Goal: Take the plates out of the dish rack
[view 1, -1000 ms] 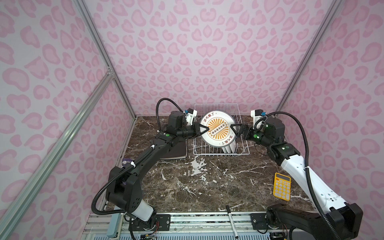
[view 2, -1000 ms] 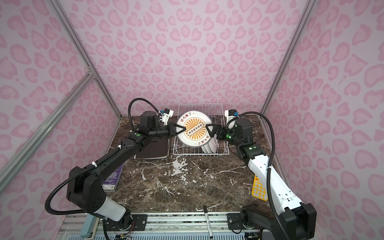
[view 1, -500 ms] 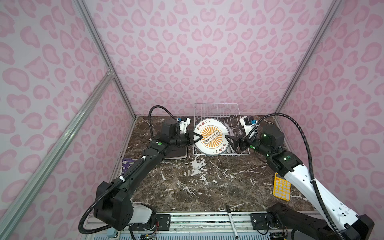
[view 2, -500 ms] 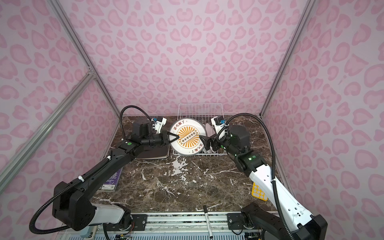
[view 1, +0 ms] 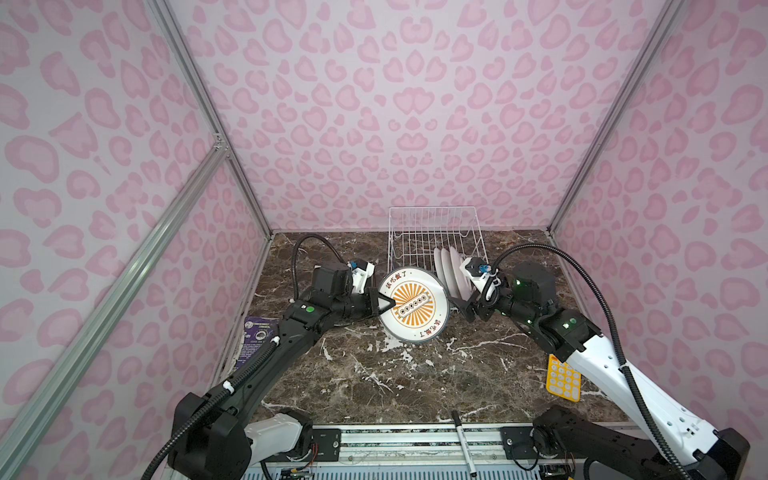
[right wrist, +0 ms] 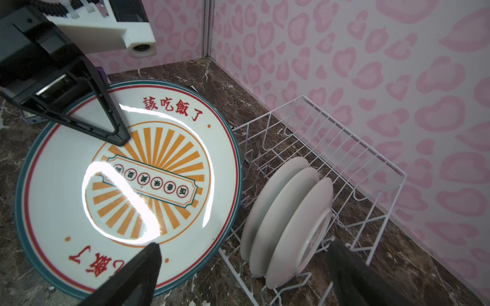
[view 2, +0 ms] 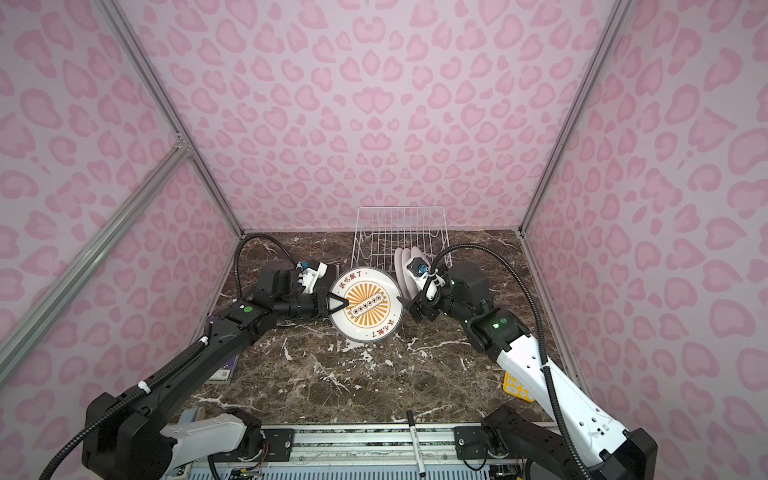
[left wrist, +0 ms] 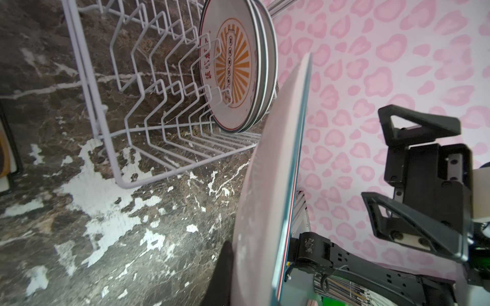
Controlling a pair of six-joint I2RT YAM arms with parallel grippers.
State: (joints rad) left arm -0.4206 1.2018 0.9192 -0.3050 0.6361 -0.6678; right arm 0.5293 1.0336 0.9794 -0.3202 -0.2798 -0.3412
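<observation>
Rack (view 1: 432,226): 3 plates (right wrist: 289,212); L gripper (view 1: 388,303): 1 plate (view 1: 419,316)

Four round plates (right wrist: 286,217) and one dish rack (view 1: 432,224) are counted on the bench (view 1: 374,374).
Three white-backed plates are seen in the rack and one sunburst plate (view 1: 413,305) outside it. One yellow calculator (view 1: 563,378), one white pen (view 1: 464,442) and one purple booklet (view 1: 254,338) are counted. Two claws are counted: left claw (view 1: 388,303) and right claw (view 1: 463,309).
</observation>
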